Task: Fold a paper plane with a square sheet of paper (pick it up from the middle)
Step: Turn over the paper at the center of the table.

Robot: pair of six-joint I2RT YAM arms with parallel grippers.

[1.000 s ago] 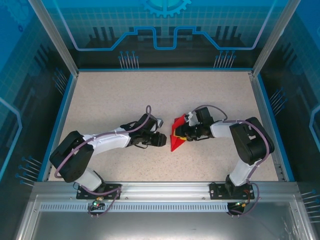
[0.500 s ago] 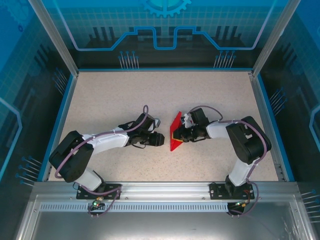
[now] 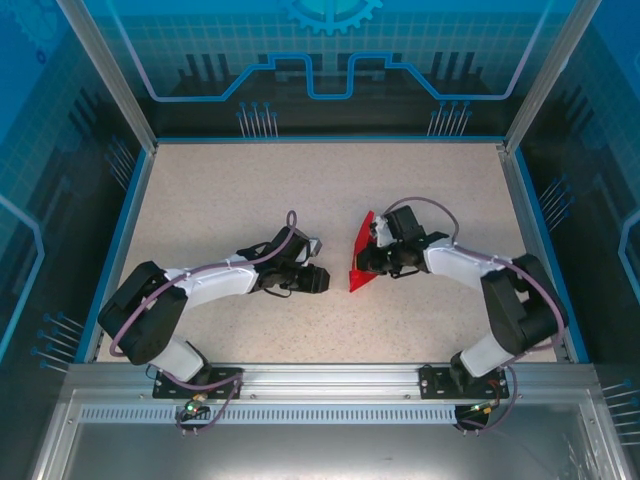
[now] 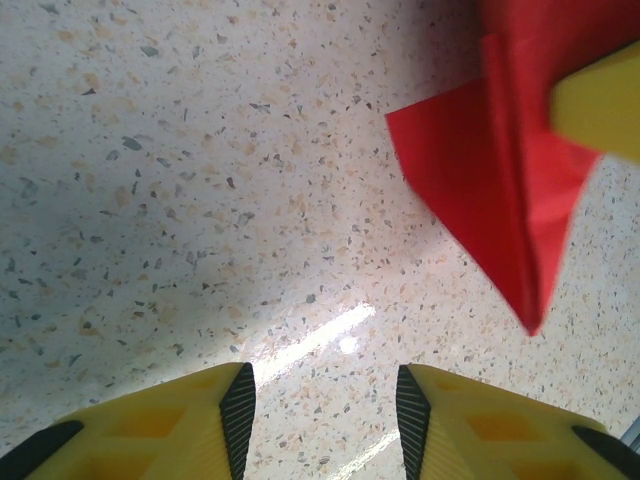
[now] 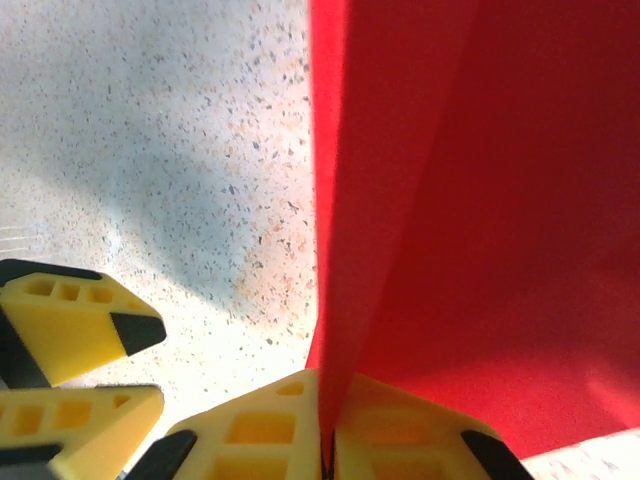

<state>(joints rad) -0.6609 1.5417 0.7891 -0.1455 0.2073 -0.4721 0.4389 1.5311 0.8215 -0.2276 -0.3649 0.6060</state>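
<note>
Mid-table, the right gripper (image 5: 325, 440) clamps the folded red paper (image 3: 358, 270) on edge; the left gripper (image 4: 320, 408) hangs open just beside it. A weak pinch could let folds spring apart.

table (image 3: 230, 190) lies free all round the red paper (image 3: 359, 272) at centre.

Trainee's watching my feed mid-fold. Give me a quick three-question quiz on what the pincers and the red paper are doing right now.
1. True or false: the left pincer is open and empty.
2. Which grips the red paper? A left pincer, B right pincer, C neither.
3. Fill in: the left pincer's fingers are ___ with black pads.
Key: 1 true; 2 B; 3 yellow.
</note>
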